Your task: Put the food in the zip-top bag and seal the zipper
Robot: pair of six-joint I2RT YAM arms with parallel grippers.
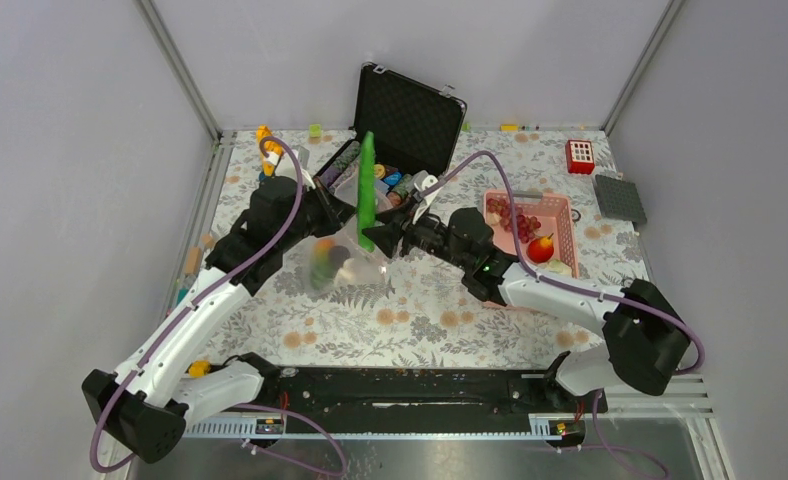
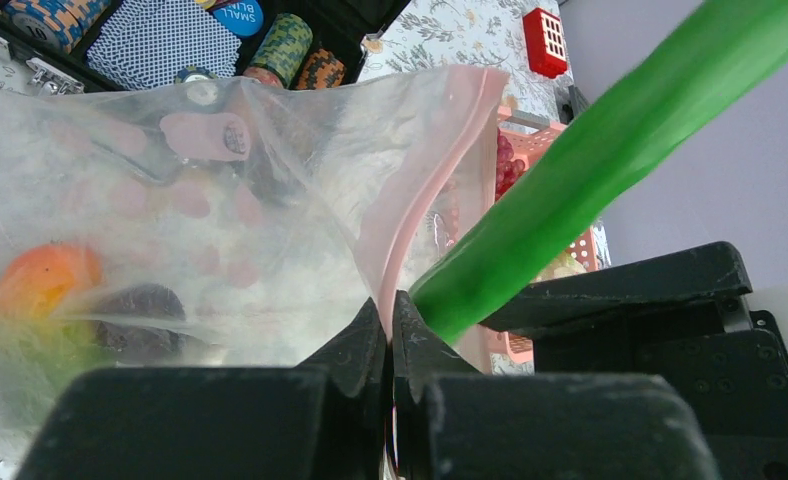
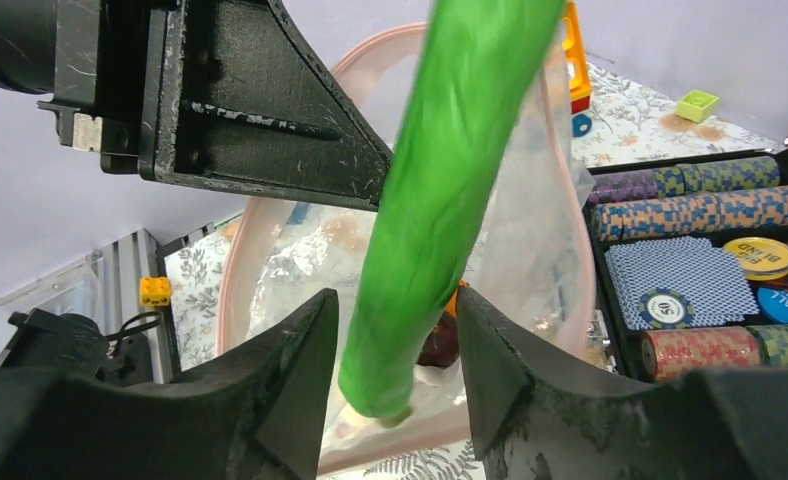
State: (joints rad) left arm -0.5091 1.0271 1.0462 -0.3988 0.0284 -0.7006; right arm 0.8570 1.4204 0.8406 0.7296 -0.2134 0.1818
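Note:
The clear zip-top bag (image 1: 345, 258) hangs open mid-table. My left gripper (image 2: 390, 312) is shut on its pink zipper strip (image 2: 410, 230) and holds the mouth up. The long green vegetable (image 1: 367, 190) stands upright, its lower end inside the bag mouth (image 3: 440, 200). My right gripper (image 3: 395, 330) is open, its fingers either side of the vegetable with a gap on both sides. An orange-green mango (image 2: 45, 282) and a dark piece (image 3: 440, 345) lie in the bag. Grapes (image 1: 515, 218) and a red fruit (image 1: 540, 248) lie in the pink basket (image 1: 571, 230).
An open black case (image 1: 410, 105) with poker chips and cards (image 3: 675, 285) stands just behind the bag. A red block (image 1: 579, 156) and a grey plate (image 1: 620, 198) lie at the back right. Small toys lie along the left edge.

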